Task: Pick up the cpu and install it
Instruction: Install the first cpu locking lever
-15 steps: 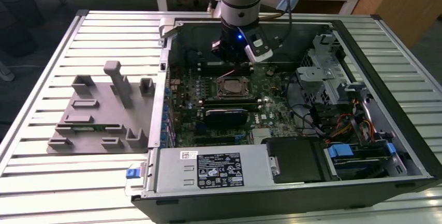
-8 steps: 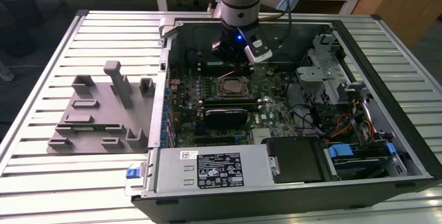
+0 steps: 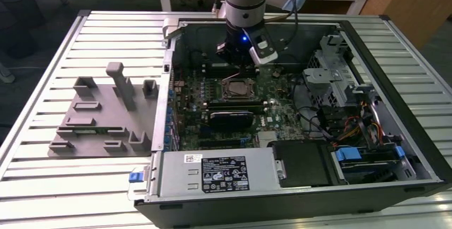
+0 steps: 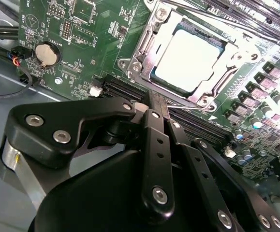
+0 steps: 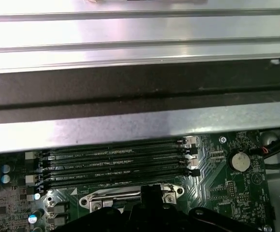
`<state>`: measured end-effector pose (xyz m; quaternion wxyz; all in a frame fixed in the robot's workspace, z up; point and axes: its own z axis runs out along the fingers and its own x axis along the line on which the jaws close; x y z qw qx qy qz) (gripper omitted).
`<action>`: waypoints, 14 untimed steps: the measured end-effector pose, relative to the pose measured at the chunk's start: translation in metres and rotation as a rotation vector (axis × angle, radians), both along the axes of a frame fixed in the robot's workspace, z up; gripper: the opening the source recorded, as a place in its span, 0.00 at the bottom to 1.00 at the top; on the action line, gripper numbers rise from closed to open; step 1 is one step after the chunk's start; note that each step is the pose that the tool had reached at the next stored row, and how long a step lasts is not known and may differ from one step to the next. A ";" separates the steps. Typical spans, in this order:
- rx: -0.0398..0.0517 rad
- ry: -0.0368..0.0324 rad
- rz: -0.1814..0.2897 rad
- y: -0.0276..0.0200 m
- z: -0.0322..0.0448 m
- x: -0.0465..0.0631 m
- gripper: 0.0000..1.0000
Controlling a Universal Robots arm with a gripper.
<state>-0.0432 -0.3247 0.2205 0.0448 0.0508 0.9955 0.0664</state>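
The cpu [image 4: 188, 59] lies flat in its socket on the green motherboard [image 4: 81, 29], silvery top up, with the metal socket frame [image 4: 140, 46] around it. In the exterior view the cpu [image 3: 236, 88] sits mid-board inside the open computer case [image 3: 395, 134]. My gripper [image 4: 155, 99] hangs just beside the socket with its two black fingers pressed together and nothing between them. The exterior view has the gripper [image 3: 244, 69] a little above and behind the socket. In the first wrist view the socket frame [image 5: 98, 199] peeks out past the gripper [image 5: 149, 192].
A grey plastic holder tray [image 3: 99, 118] rests on the slatted table at the exterior view's left. A black heatsink block [image 3: 229, 118] sits in front of the socket. Memory slots [image 5: 115, 166], a coin battery [image 5: 240, 162], a drive cage [image 3: 332, 81] and the power supply [image 3: 211, 173] surround it.
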 end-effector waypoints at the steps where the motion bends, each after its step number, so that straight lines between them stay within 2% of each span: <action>1: -0.0007 -0.0001 -0.002 0.0000 -0.0001 0.000 0.11; 5: -0.0061 -0.0023 -0.015 0.0001 -0.0008 0.000 0.11; 11: -0.0066 -0.0061 -0.027 0.0010 -0.0017 -0.002 0.11; 14: -0.0070 -0.0122 -0.033 0.0015 -0.0026 -0.003 0.11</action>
